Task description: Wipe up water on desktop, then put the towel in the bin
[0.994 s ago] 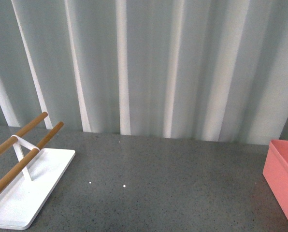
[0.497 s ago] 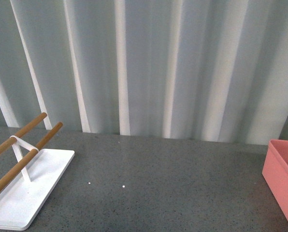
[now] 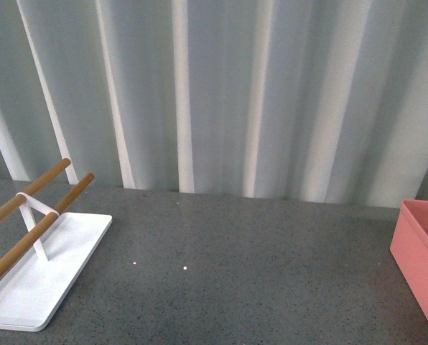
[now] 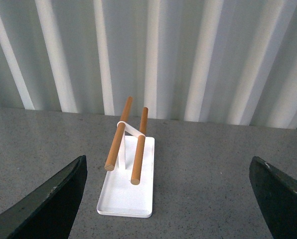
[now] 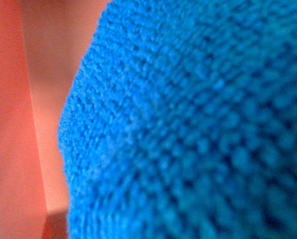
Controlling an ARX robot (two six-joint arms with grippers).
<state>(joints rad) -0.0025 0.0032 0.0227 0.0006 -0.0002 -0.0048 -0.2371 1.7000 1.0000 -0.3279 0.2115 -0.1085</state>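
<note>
Only the right wrist view shows towel (image 5: pixel 188 129) beside bin (image 5: pixel 19 99) wall; right end effector's state I cannot tell. Left end effector (image 4: pixel 167 162) spreads wide, facing open table (image 3: pixel 271 280).

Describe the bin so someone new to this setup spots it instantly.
Take the dark speckled desktop below the ribbed pale wall and go to its far right. The bin stands there, partly out of frame: a salmon-pink, straight-walled box, unlike the flat white tray with wooden rods at far left.
</note>
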